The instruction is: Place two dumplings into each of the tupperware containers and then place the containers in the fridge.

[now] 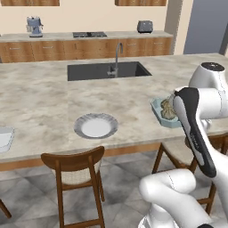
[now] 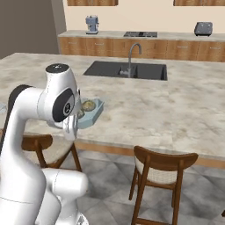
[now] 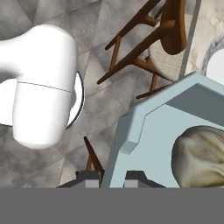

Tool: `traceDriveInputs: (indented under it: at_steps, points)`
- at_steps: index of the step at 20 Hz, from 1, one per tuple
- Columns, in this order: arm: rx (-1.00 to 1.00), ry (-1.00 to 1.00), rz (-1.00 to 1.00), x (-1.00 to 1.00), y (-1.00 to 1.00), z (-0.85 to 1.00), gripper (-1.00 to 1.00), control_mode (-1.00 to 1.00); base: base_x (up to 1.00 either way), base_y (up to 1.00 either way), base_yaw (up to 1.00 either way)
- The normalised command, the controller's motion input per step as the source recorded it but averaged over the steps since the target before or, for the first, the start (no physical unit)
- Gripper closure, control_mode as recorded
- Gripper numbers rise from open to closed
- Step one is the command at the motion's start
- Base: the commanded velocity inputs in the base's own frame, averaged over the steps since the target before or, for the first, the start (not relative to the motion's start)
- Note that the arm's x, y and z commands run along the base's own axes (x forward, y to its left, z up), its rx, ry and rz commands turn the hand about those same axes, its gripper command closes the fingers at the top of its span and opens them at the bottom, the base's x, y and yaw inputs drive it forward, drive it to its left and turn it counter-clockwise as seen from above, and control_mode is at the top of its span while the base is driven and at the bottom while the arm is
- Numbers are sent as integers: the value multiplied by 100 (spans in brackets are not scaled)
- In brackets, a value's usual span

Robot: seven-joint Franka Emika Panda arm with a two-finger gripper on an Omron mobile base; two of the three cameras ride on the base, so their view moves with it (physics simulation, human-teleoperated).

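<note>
The marble-topped island counter [image 1: 40, 98] takes up most of the room, with a dark sink [image 1: 107, 70] and its curved tap [image 1: 117, 57] set into the middle; behind it runs a wooden back counter [image 1: 84, 46] carrying a coffee machine [image 1: 34, 26], a hob [image 1: 89, 34] and a toaster [image 1: 144, 26]; the slate-grey fridge [image 1: 207, 26] stands at the far right of the left base view. Wooden chairs [image 1: 75, 178] are tucked under the near edge of the island. A round white plate [image 1: 95, 126] lies bare on the counter near that edge; well to its right one pale blue tupperware container [image 2: 93, 115] hangs at the counter's edge, tilted, with two tan dumplings [image 2: 89, 105] inside it. A second container [image 1: 3, 139] sits at the far left edge of the counter. The gripper [image 3: 109, 181] has its fingers [image 3: 92, 180] nearly shut, pinching the container's rim wall; one dumpling shows large just inside the tray in the hand view.
</note>
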Motion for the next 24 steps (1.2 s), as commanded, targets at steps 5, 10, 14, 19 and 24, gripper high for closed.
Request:
traceDriveInputs:
  at_steps: [5,10,14,19,24]
  points:
    - [0,0,0,0,0,0,100,100,-95,-34,-41]
    - [0,0,0,0,0,0,100,100,-49,0,-85]
    - [0,0,0,0,0,0,100,100,-26,0,-82]
    - [0,0,0,0,0,0,100,100,14,-2,-71]
    - [0,0,0,0,0,0,100,100,51,0,-72]
